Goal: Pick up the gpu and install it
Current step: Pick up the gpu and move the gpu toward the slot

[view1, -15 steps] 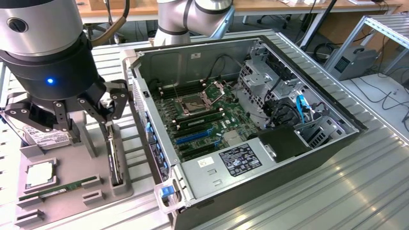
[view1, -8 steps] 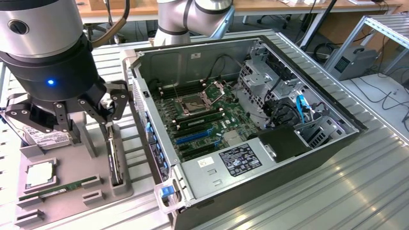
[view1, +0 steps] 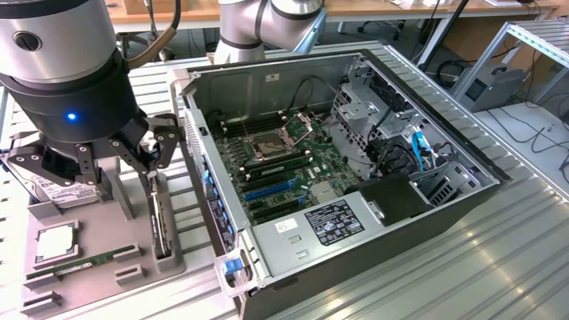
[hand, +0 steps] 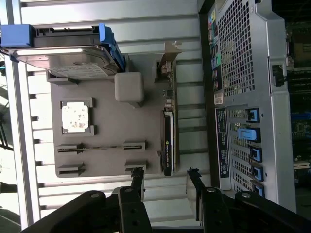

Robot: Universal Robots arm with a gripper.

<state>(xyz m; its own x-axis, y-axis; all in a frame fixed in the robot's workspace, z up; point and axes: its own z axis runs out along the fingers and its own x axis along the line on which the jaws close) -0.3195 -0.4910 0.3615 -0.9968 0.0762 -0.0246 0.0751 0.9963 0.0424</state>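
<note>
Black slim gpu [hand: 167, 145], metal-bracketed

The pincer [view1: 116, 170] hides one end of the gpu [view1: 161, 223], and the arm [view1: 66, 80] covers most of the hard drive [view1: 55, 193].

Thin dark gpu [view1: 160, 220] stands on edge, slotted in the grey tray [view1: 106, 233]

Upper left in the exterior view: the arm [view1: 66, 27], a silver-grey cylinder with a round dark cap [view1: 26, 41], then a black collar [view1: 89, 100] with a blue light [view1: 71, 117] (small, glowing). The gripper [view1: 102, 177] is black, with jointed fingers [view1: 146, 150].
</note>
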